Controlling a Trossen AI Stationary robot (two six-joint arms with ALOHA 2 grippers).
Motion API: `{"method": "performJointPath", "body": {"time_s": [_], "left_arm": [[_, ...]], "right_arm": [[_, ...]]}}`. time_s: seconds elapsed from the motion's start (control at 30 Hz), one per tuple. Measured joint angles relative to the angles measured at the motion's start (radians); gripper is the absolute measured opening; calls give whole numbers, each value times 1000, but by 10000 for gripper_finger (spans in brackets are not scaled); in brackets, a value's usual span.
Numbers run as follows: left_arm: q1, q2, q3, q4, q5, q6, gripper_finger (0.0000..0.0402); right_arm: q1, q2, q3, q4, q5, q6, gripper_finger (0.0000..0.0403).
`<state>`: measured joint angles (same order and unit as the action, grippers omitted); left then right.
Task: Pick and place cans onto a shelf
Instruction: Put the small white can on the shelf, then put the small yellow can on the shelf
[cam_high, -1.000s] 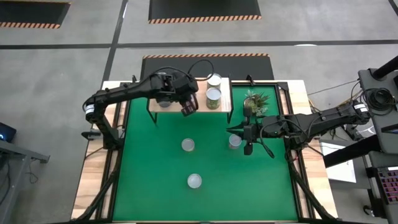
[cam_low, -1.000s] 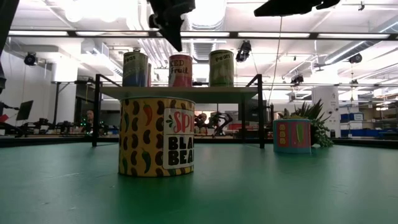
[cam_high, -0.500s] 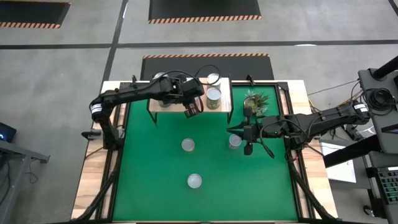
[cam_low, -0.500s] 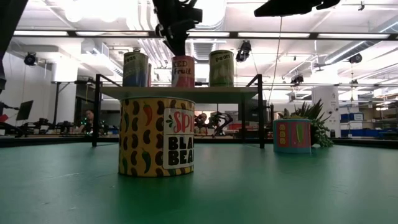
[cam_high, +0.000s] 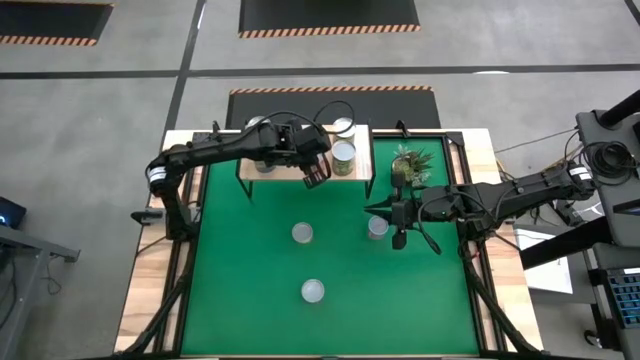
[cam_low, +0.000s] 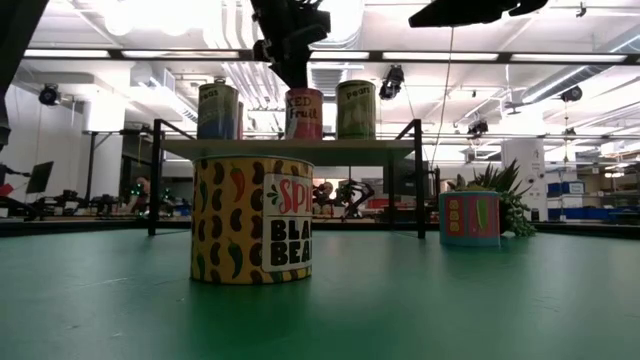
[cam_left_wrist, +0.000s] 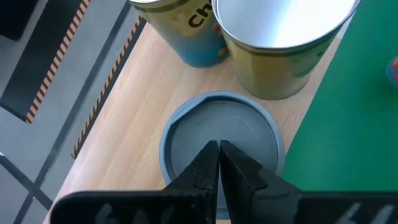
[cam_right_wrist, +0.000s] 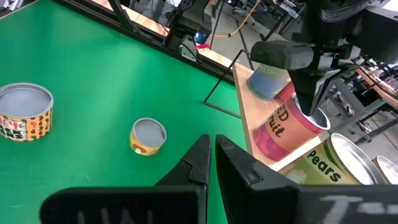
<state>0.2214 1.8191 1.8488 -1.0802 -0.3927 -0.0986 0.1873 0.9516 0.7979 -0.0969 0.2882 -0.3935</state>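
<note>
The shelf (cam_high: 290, 165) stands at the table's far edge. It bears a blue can (cam_low: 218, 110), a red fruit can (cam_low: 304, 113) and a green pears can (cam_low: 356, 109). My left gripper (cam_left_wrist: 218, 144) is shut, with its tips down on the red can's silver top (cam_left_wrist: 186, 143). In the high view that can is hidden under the left gripper (cam_high: 314, 176). My right gripper (cam_right_wrist: 212, 146) hangs shut, high over the table's right part, above a small can (cam_high: 377, 228). Two more cans (cam_high: 302, 233) (cam_high: 313, 291) stand on the green table. My left gripper sets its shut fingertips (cam_right_wrist: 309, 106) on the red can's sunken silver top (cam_left_wrist: 249, 140), inside the rim. The fingers slant down from the table's left. The can stands upright on the shelf board (cam_left_wrist: 137, 112).
A potted plant (cam_high: 410, 165) stands right of the shelf. A yellow black-beans can (cam_low: 252, 220) and a blue-and-pink can (cam_low: 470, 218) stand on the table nearer the front. The green can (cam_left_wrist: 280, 43) stands close beside the red can.
My left gripper has gone toward the table's right edge and a little down, staying shut. The red can has slid along the shelf toward the green can, still upright.
</note>
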Motion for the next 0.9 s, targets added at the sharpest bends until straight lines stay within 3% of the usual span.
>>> {"method": "performJointPath", "body": {"time_s": [0.6, 0.77, 0.9], "left_arm": [[-7, -8, 25, 2, -17, -20, 0], [-57, -34, 82, -43, -18, -14, 0], [-146, -75, 61, -62, -17, 12, 0]], "right_arm": [[0, 0, 0, -2, 0, 0, 13], [0, 0, 0, -2, 0, 0, 13], [0, 0, 0, -3, 0, 0, 13]]}}
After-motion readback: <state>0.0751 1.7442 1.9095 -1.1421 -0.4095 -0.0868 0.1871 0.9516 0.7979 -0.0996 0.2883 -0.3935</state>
